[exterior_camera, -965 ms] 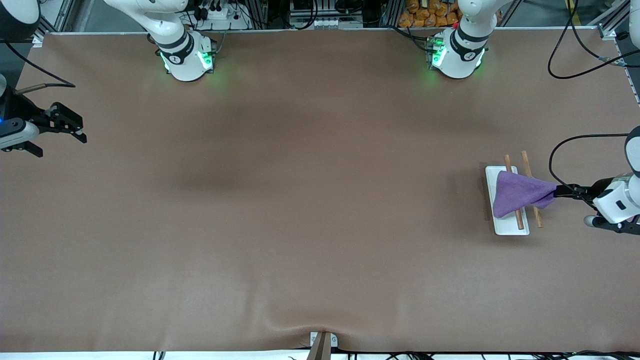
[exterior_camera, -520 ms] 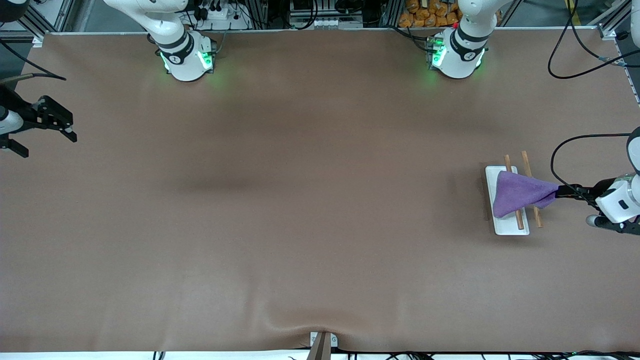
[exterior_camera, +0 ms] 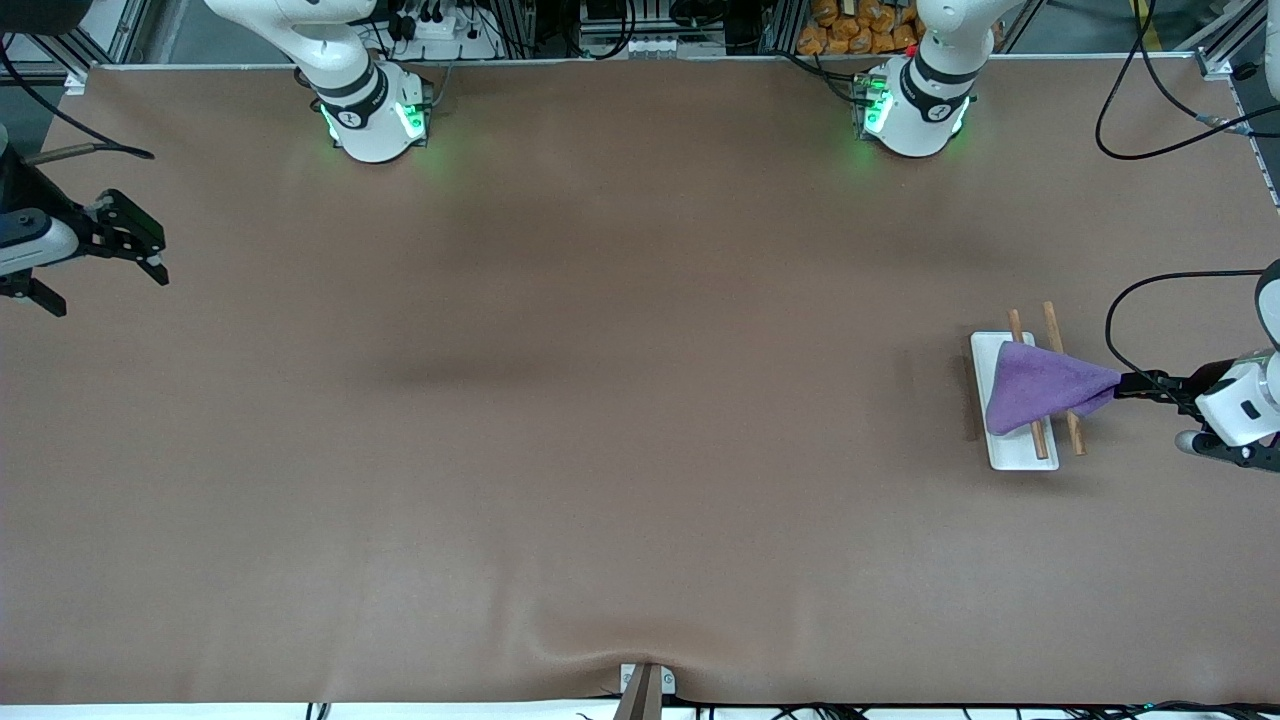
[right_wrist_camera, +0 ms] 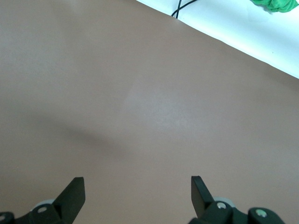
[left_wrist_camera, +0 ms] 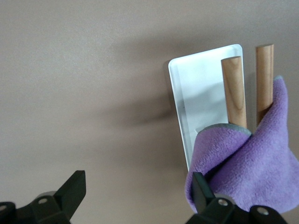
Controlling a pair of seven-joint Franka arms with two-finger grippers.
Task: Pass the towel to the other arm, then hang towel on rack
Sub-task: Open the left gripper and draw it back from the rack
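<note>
The purple towel [exterior_camera: 1035, 395] lies draped over the two wooden rods of the rack [exterior_camera: 985, 350], near the left arm's end of the table. Its one corner stretches out toward my left gripper [exterior_camera: 1135, 385]. In the left wrist view that gripper [left_wrist_camera: 138, 186] is open wide; one finger [left_wrist_camera: 201, 186] touches a fold of the towel [left_wrist_camera: 252, 158], beside the rack's white base [left_wrist_camera: 201, 88]. My right gripper [exterior_camera: 155, 255] waits open over the table's edge at the right arm's end. It holds nothing, with only bare table under it [right_wrist_camera: 138, 191].
A black cable [exterior_camera: 1150, 290] loops above the table by the left arm. Both arm bases [exterior_camera: 375, 115] [exterior_camera: 915, 110] stand along the edge farthest from the front camera. A small metal bracket [exterior_camera: 645, 685] sits at the nearest edge.
The left arm has drawn slightly away from the rack, and a little more of the towel's corner now shows. The right gripper shifted outward and came back.
</note>
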